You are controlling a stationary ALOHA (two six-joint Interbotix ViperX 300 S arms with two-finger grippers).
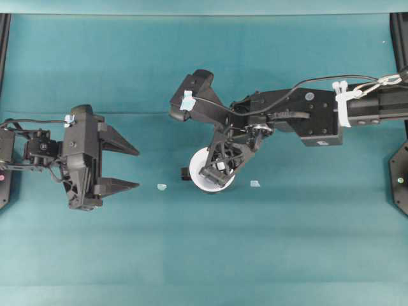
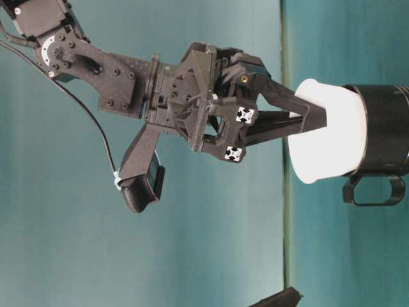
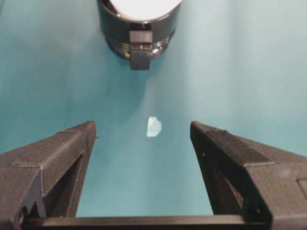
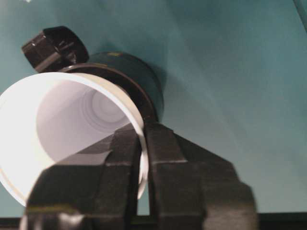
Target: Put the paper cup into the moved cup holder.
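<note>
Paper cup rim between right fingers

Teal cloth over table; creases visible.

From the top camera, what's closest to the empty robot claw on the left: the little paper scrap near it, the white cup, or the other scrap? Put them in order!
Measured from the left end effector in the overhead view:
1. Near scrap, just to its right on the cloth.
2. Paper cup, mid-table, sitting in the cup holder, gripped by the right end effector.
3. Far scrap, beyond the cup.
</note>
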